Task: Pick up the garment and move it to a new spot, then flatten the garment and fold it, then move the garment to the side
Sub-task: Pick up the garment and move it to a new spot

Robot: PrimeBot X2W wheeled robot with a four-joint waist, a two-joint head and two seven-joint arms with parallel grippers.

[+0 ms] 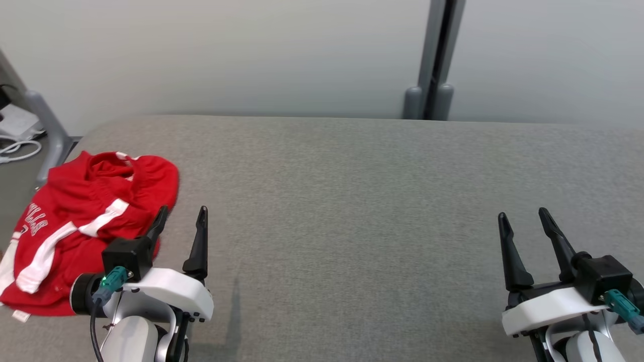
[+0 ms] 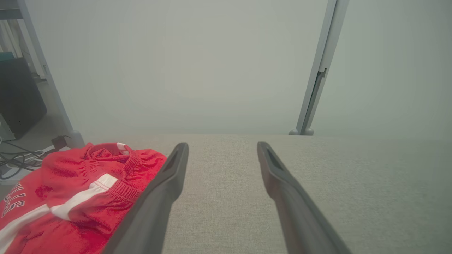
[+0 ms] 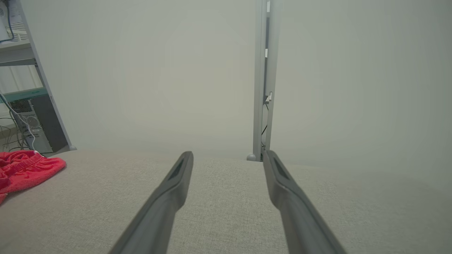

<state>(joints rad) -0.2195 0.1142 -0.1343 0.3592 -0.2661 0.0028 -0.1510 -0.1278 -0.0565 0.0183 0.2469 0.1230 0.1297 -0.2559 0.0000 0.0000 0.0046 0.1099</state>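
At the far left corner of the grey cloth-covered table lies the red garment, a crumpled pair of shorts. Its long axis runs on a slant from near left to far right. The loose hem end is nearest and reaches the table's left edge, and the gathered elastic waistband points to the far side. A white stripe follows the same slant, with white lettering to its left.

Just right of the garment's near half is the left gripper, its two dark fingers spread wide with nothing between them. They point to the far side. In the head view its left finger overlaps the garment's right edge, and in the left wrist view that finger crosses in front of the red cloth. It does not touch the fabric.

Well apart, at the near right, the right gripper is likewise spread wide and empty above bare table. Its wrist view shows the garment far off to the left.

Beyond the table's far edge stands a pale wall with a grey upright post. White cables lie on the floor at the far left.
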